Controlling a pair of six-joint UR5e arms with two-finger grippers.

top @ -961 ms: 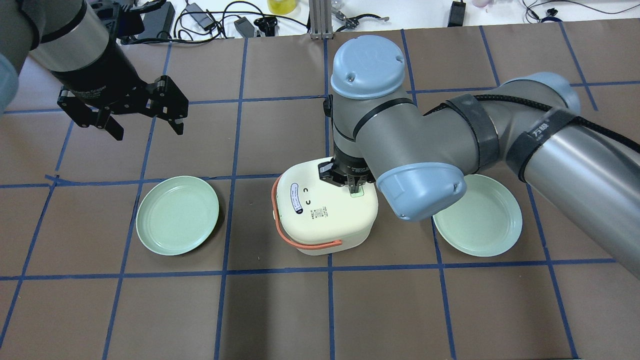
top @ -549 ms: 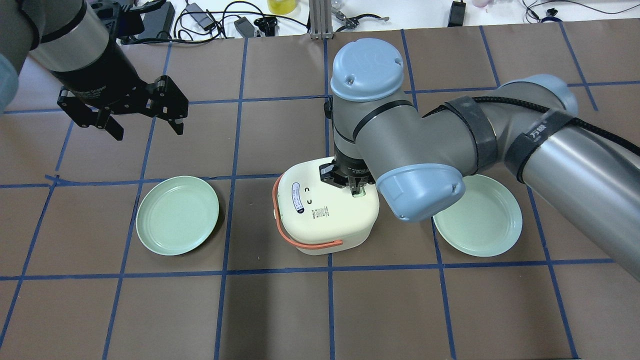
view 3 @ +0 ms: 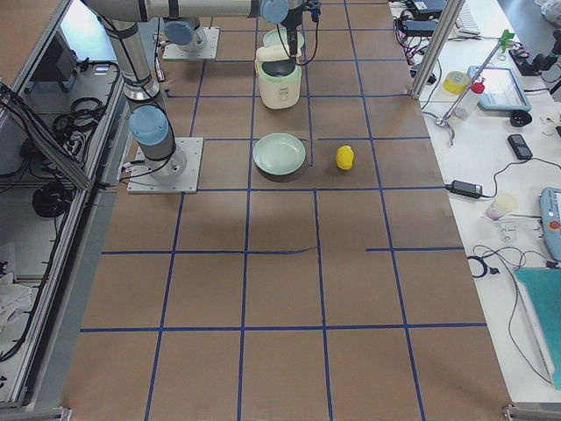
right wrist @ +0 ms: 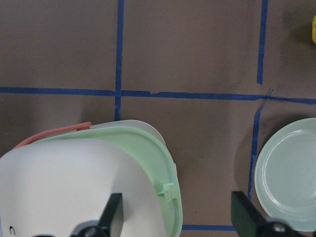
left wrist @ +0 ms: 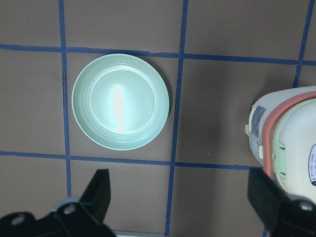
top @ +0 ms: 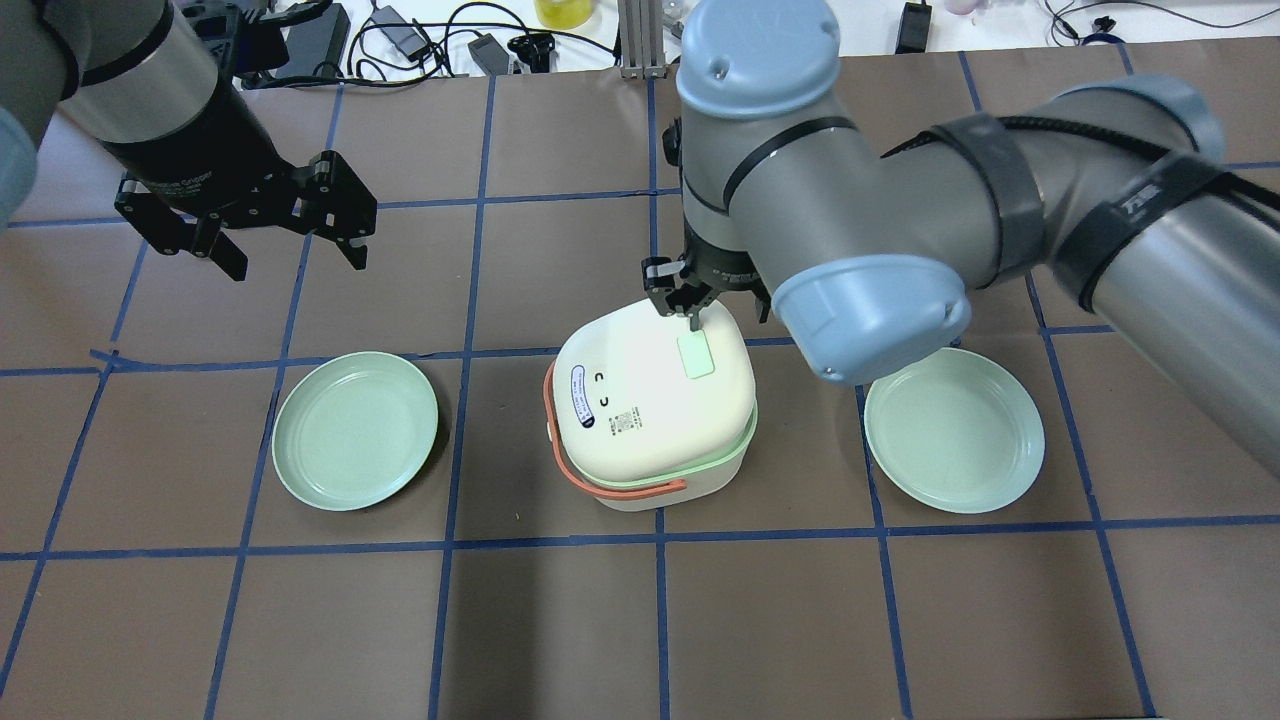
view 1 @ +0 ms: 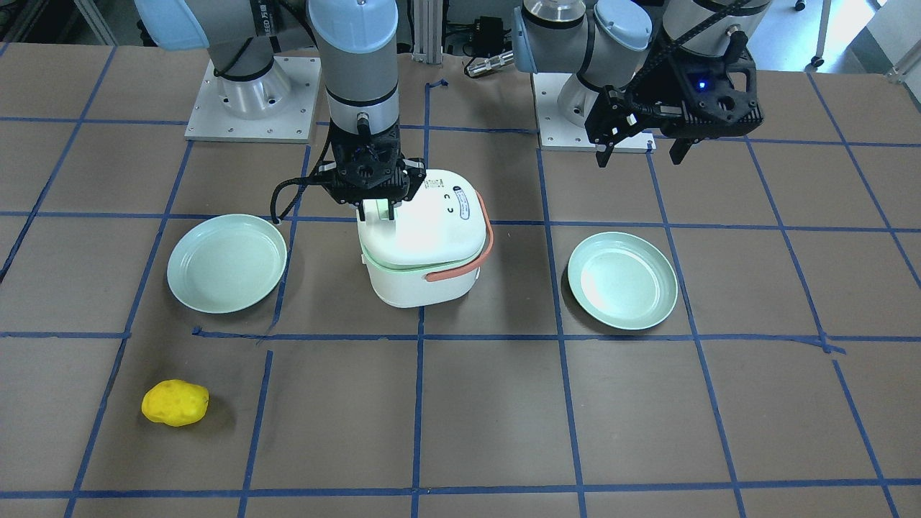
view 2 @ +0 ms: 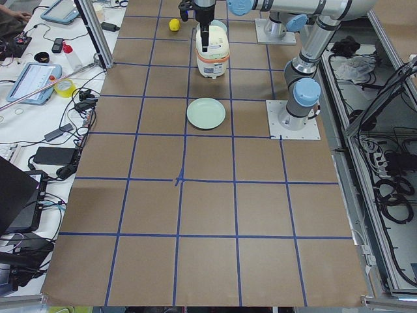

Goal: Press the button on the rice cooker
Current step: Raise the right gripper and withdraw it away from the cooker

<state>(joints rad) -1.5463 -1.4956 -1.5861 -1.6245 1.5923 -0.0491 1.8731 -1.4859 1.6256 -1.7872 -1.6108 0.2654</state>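
Observation:
The cream rice cooker (top: pixel 640 420) with an orange handle stands mid-table. Its pale green button (top: pixel 695 355) is on the lid's right side. The lid sits ajar, with a green rim showing under it in the right wrist view (right wrist: pixel 163 163). My right gripper (top: pixel 690 312) is partly open and empty. It hangs just above the lid's far edge, beside the button and off it; it also shows in the front view (view 1: pixel 375 210). My left gripper (top: pixel 295 250) is open and empty, high over the table's left side, far from the cooker.
Two pale green plates flank the cooker, one on the left (top: pixel 355 430) and one on the right (top: pixel 955 430). A yellow lumpy object (view 1: pixel 175 403) lies near the operators' edge. Cables and gear lie along the far table edge (top: pixel 420 40).
My right gripper has lifted off the button and drawn back toward the lid's far edge. The lid has popped up, showing its green rim. The left arm has not moved.

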